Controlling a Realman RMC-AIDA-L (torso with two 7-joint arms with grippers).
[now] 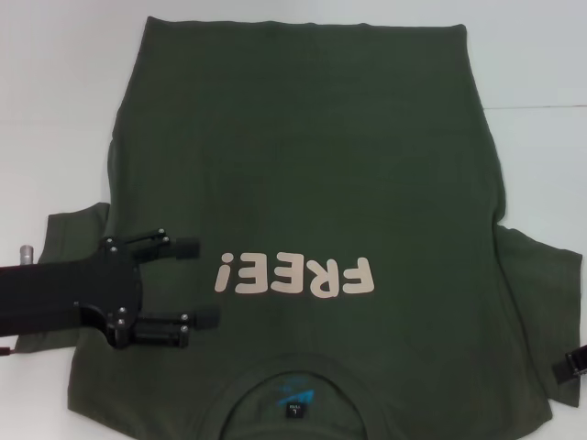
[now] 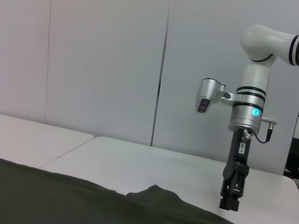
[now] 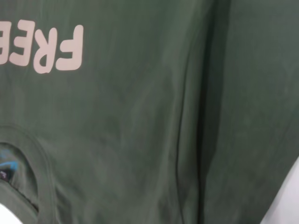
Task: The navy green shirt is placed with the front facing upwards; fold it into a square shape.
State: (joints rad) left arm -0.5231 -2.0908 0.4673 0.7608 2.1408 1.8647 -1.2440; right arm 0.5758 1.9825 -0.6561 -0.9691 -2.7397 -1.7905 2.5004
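The navy green shirt (image 1: 312, 156) lies flat and front up on the white table (image 1: 55, 110), collar towards me, with its cream lettering (image 1: 295, 275) reading upside down. A small blue-marked neck label (image 1: 295, 401) shows inside the collar. My left gripper (image 1: 198, 282) is open over the shirt's left side beside the sleeve, nothing between its fingers. My right gripper (image 1: 573, 362) shows only partly at the frame's edge, over the right sleeve. The left wrist view shows that right gripper (image 2: 230, 205) pointing down at a slant just above the shirt (image 2: 56, 196). The right wrist view holds the shirt (image 3: 140, 116) and its lettering (image 3: 46, 49).
White table (image 2: 140, 158) surrounds the shirt on the far side and both sides. Grey wall panels (image 2: 103, 65) stand behind the table. A seam between two tabletops runs at the far right (image 1: 541, 107).
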